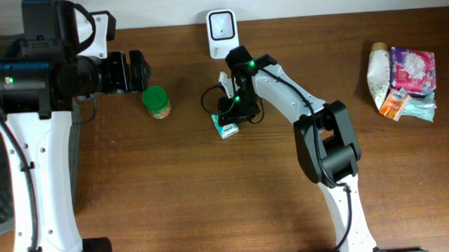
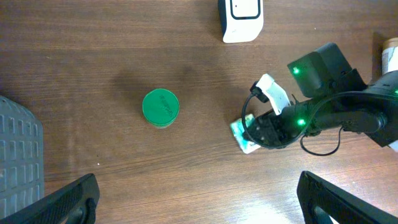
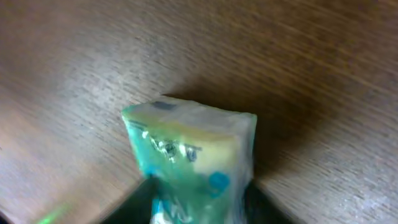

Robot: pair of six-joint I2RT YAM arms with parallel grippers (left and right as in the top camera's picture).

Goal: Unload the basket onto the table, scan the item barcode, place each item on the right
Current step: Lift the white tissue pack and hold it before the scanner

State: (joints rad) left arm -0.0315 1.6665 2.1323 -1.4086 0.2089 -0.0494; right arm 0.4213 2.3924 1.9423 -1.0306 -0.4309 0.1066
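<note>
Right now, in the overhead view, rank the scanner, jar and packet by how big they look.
1. scanner: largest.
2. jar: somewhat smaller.
3. packet: smallest as seen, but it is partly hidden, so its place below the jar is unsure.

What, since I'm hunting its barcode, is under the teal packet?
Only the wooden table shows beneath the teal packet. Its underside is covered, and the right gripper hides part of it from overhead.
</note>
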